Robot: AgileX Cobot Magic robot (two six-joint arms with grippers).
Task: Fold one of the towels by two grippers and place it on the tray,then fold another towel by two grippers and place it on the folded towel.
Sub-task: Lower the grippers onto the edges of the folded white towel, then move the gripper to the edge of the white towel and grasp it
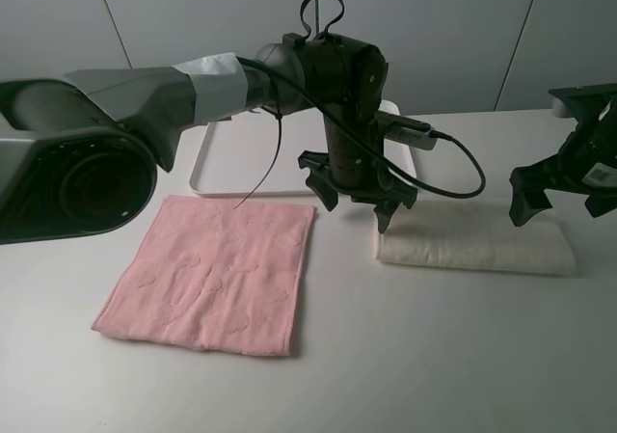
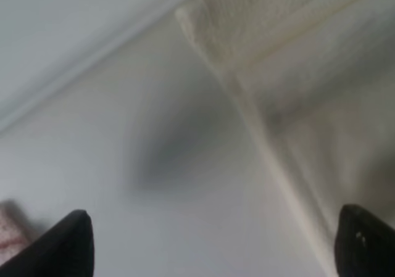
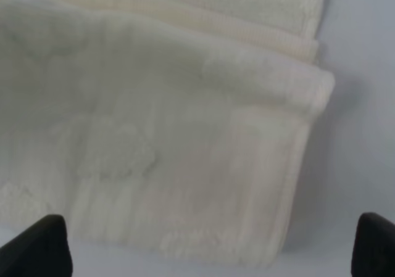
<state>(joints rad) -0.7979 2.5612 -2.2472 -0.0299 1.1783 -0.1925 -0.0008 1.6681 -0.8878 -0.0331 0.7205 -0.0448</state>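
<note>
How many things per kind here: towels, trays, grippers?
Towels: 2 (folded cream-white terry towel, flat light pink terry towel)
Trays: 1 (flat white rectangular plastic tray)
Grippers: 2 (black left claw gripper, black right claw gripper)
Total: 5

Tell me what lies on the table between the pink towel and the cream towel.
Nothing: the exterior high view shows bare table between the pink towel and the cream towel. The open left gripper hangs over that gap and the cream towel's end.

Black clawed left pincer [image 1: 355, 204], grey-taped arm [image 1: 217, 84]
</note>
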